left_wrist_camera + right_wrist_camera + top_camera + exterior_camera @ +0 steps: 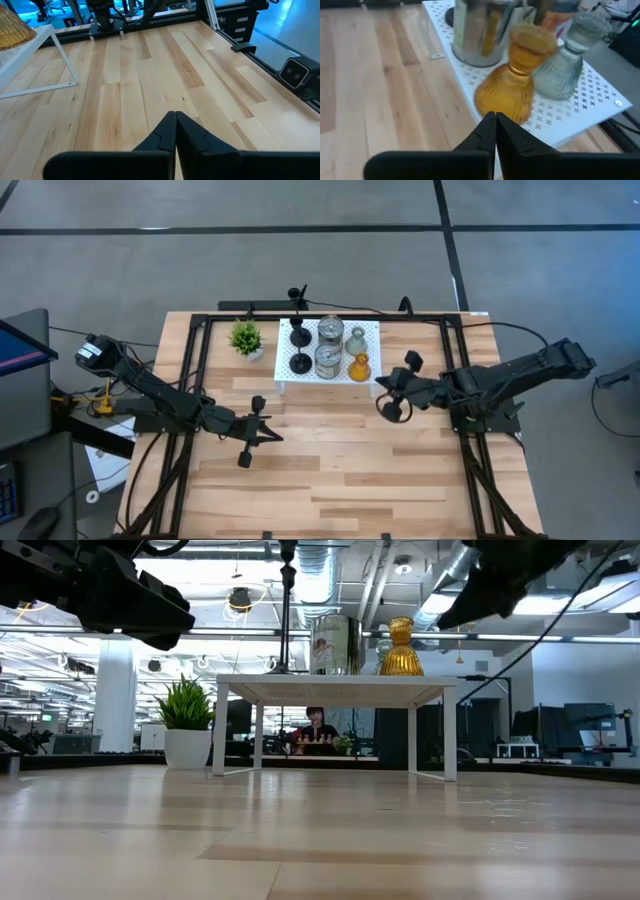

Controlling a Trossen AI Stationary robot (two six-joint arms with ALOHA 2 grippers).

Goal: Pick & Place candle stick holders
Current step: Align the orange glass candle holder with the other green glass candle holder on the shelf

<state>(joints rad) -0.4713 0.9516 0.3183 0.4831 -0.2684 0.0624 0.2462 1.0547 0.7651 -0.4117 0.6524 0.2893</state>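
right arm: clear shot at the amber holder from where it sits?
Probably yes. The right tool, shut and empty, sits just off the white stand's corner where the amber holder stands outermost; nothing lies between. It must open first.

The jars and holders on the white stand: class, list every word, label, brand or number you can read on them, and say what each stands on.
None can be read.
Front glass jar: pale label patch, too blurred to read.
Rear glass jar: no legible print.
Amber holder and greyish holder: ribbed glass, no lettering.
White stand: only a pattern of small cross-shaped holes, no text.
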